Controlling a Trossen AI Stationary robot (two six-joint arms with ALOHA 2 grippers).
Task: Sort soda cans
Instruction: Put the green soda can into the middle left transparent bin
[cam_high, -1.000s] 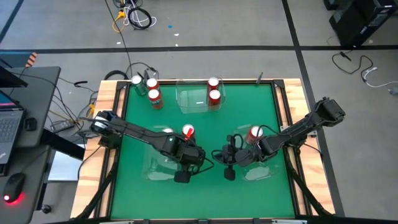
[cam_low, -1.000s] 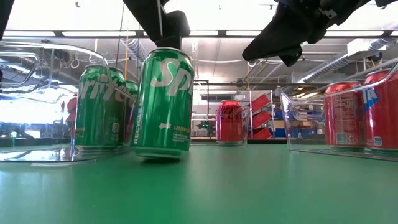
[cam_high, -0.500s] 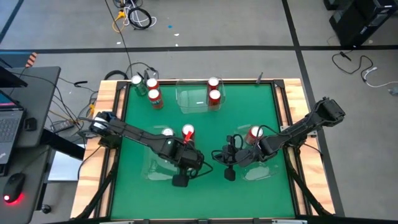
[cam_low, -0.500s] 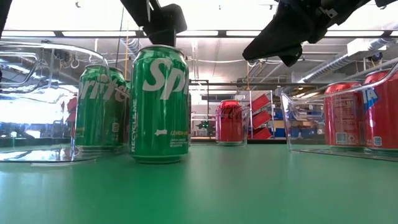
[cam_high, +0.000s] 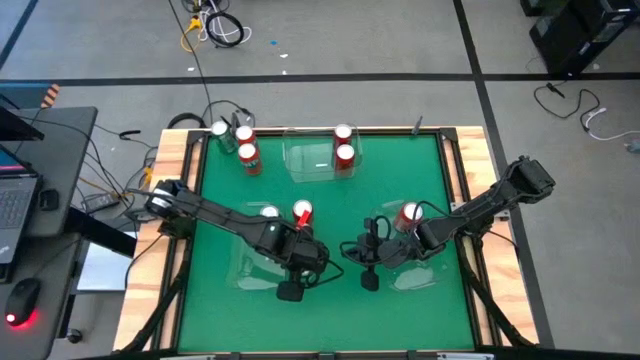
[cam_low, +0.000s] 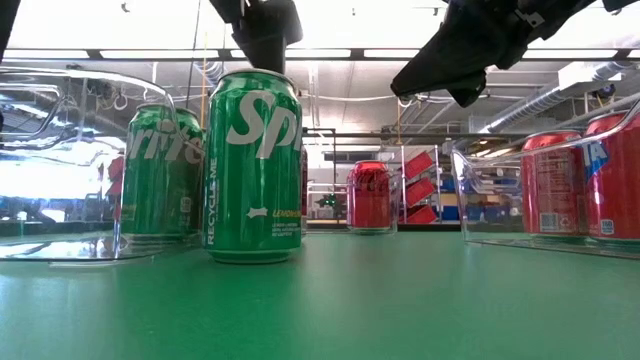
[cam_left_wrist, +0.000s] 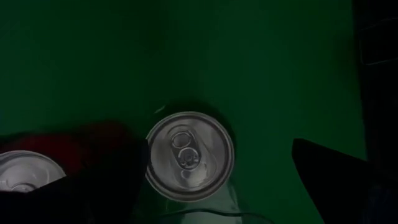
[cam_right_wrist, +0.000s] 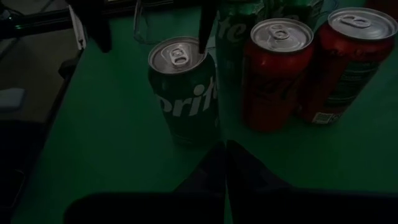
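A robotics lab: green test table (cam_high: 320, 180), loose floor cables (cam_high: 215, 25), laptop desk (cam_high: 30, 190), exposed ceiling ducts (cam_low: 560, 95).

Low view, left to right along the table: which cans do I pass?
Green cans inside the left clear tray → standing green can under the open left gripper → far red can → red cans in the right clear tray.

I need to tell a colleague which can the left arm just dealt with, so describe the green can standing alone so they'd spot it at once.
On the green table, look near the middle, directly under the open left gripper. There a green cylindrical metal soda can with a silver top stands upright on the bare mat. Unlike the green cans next to it, it sits outside the clear plastic tray.
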